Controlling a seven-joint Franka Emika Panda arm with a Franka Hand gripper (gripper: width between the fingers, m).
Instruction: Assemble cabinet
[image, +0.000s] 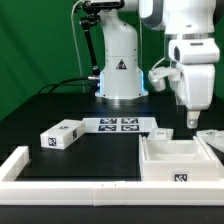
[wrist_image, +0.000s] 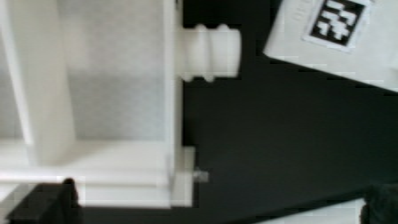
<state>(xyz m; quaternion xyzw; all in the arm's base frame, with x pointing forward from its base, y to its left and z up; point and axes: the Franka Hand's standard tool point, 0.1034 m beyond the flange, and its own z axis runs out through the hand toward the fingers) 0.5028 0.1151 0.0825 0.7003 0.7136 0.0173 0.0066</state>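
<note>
At the exterior view's left, a small white block (image: 61, 133) belonging to the cabinet lay alone on the black counter (image: 100, 150), oblong and sharp-edged, with a square black-and-white tag on its near end. Nearer than it, the long low white rail (image: 70, 185) ran along the counter's near edge and turned a corner at its left end. In the middle, farther back, the flat marker board (image: 120, 124) lay in front of the arm's white base (image: 120, 65).

The main body of the cabinet (image: 160, 172) stood at the exterior view's right, near the front edge. It was an open-topped box of smooth, matte white plastic with straight walls and one tag on its near face. Just behind it, at the far right, sat another white tagged piece (image: 212, 137).

In the wrist view a white panel bore a round ribbed peg (wrist_image: 214, 52) jutting from its edge, with a tilted tagged panel (wrist_image: 334, 38) beside it across a dark gap.

The fingers (image: 192, 117) hung above the box's far right side. Their dark tips (wrist_image: 45, 205) were spread wide and gripped nothing.
</note>
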